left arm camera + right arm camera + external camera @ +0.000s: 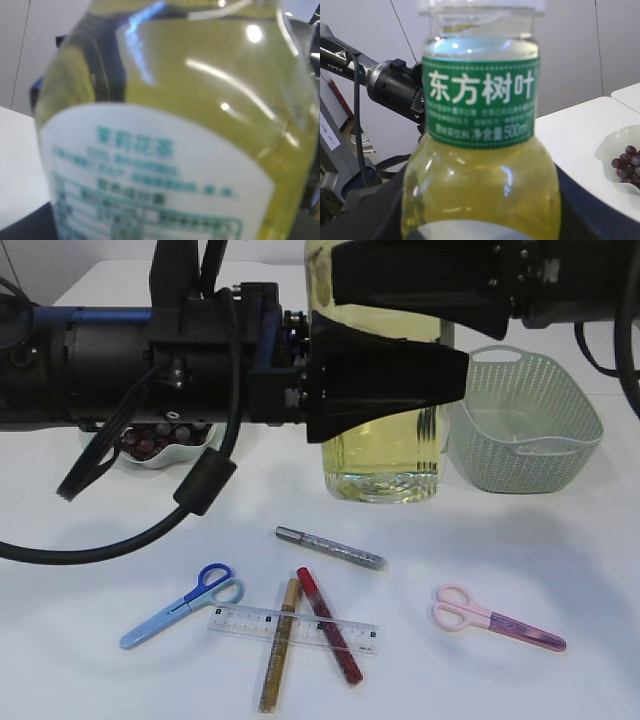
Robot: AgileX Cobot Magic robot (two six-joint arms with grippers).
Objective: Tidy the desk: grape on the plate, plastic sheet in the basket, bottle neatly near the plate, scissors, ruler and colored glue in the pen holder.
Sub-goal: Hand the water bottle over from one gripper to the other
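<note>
From the exterior view, the bottle (385, 455) is held upright in the air above the white worktop (560, 560), between the plate (165, 452) with the grape (150, 438) and the basket (525, 420). My left pincer (400, 380) comes from the left and its dark fingers lie against the bottle's side; my right pincer (400, 285) is higher on the same bottle. At least one of them holds it, but I cannot tell if both really do. In front lie the blue scissors (180, 605), the ruler (295, 628), three glue pens (330, 548) and the pink scissors (498, 620). In my left wrist view, the bottle (175, 125) fills nearly all the picture, very close, with its white label low; my own fingers are not clear here. In my right wrist view, the bottle's neck with the green label (481, 95) stands directly before me, and the grape (627, 162) lies on the plate (612, 150) at the right.
</note>
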